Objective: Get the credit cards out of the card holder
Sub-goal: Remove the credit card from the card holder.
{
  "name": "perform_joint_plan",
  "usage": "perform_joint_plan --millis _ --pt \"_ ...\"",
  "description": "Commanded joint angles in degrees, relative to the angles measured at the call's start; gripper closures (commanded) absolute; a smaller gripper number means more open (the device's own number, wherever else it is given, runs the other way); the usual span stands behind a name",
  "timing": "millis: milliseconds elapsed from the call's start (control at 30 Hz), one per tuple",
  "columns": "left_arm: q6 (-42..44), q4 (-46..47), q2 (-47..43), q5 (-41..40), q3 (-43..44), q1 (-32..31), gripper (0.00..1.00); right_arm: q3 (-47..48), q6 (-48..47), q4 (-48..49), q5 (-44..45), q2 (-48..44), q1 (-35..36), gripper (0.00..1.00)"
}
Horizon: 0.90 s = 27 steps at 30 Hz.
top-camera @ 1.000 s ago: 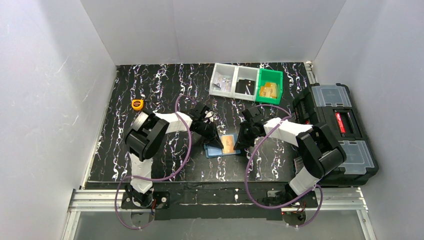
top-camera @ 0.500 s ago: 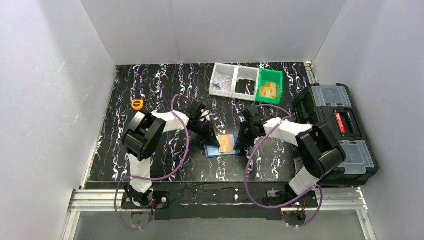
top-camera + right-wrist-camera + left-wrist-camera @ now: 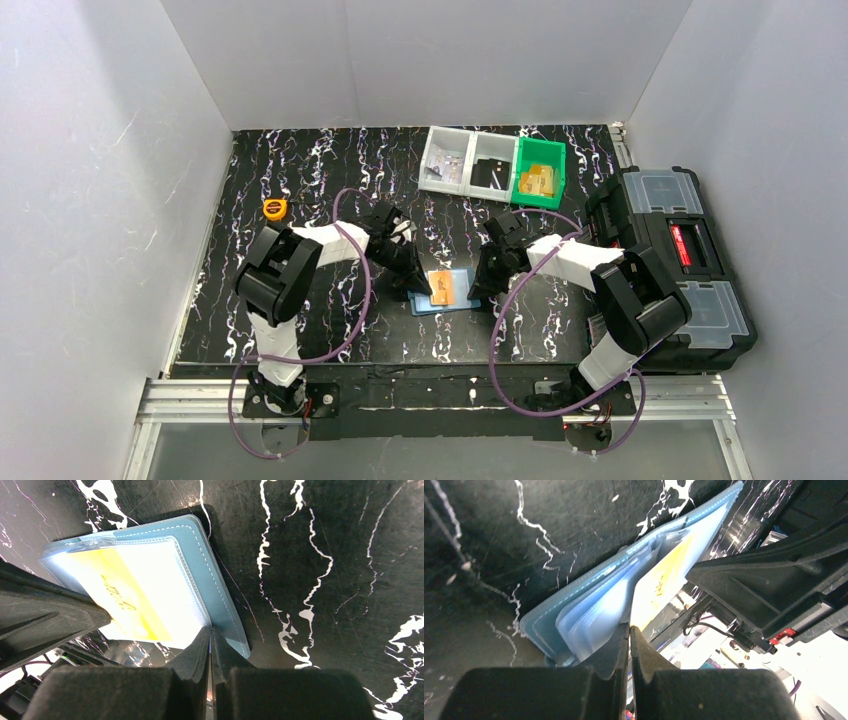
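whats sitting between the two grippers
In the top view, the open card holder with an orange card lies between the left gripper and right gripper.

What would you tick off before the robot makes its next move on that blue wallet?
1. Left fingers closed on the yellow card at its corner: ok.
2. Right fingers closed at the edge of the card holder: ok. Whether the pinch is firm: cannot tell.
3. Card holder lying open on the table: ok.
4. How far the yellow card has left its sleeve: cannot tell.
5. Other cards in the remaining sleeves: cannot tell.
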Motion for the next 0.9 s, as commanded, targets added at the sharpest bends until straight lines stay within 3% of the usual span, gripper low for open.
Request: perform_joint_plan --millis 0,267,867 --pt "2.06 -3.21 -4.81 0.51 -1.57 1.23 1.00 -1.13 -0.60 -2.21 3.58 4.04 1.17 0.92" --pt "4.01 -5.83 -6.81 1.75 -2.39 2.71 1.00 0.79 -1.09 -2.71 2.95 2.74 1.17 0.86" --pt "1.17 -2.08 -8.82 8.93 -3.14 5.98 1.00 9.52 -2.33 -3.44 -3.05 -3.56 1.17 0.36"
